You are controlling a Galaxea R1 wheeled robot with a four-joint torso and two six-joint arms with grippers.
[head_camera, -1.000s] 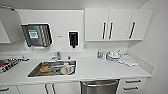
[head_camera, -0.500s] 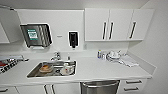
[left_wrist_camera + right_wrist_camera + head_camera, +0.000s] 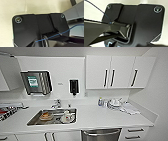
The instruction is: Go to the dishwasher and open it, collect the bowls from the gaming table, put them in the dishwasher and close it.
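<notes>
jaws on both arms: cannot tell whether apart or together, the wrist views give dark robot plate against pale floor and a thin blue wire, fingers hidden. out from there, head view faces a kitchenette. dishwasher [image 3: 101, 135] at 6 o'clock of the view, under the white counter [image 3: 105, 118], steel front with bar handle along its top, door closed. drawers [image 3: 134, 133] with dark handles just beside it at its 3 o'clock. steel sink [image 3: 53, 116] sunk into the counter at 8 o'clock, holding dishes, one with something orange on it. tap [image 3: 57, 103] behind the sink. dish rack [image 3: 7, 111] at 9 o'clock on the counter edge. stack of white plates and cups [image 3: 114, 103] between 3 and 4 o'clock on the counter, small bottle [image 3: 100, 101] just beside them. on the wall: steel paper towel dispenser [image 3: 36, 82] at 10 o'clock, black soap dispenser [image 3: 74, 87] near 12 o'clock. white wall cabinets [image 3: 119, 72] with dark handles at 1 o'clock.
</notes>
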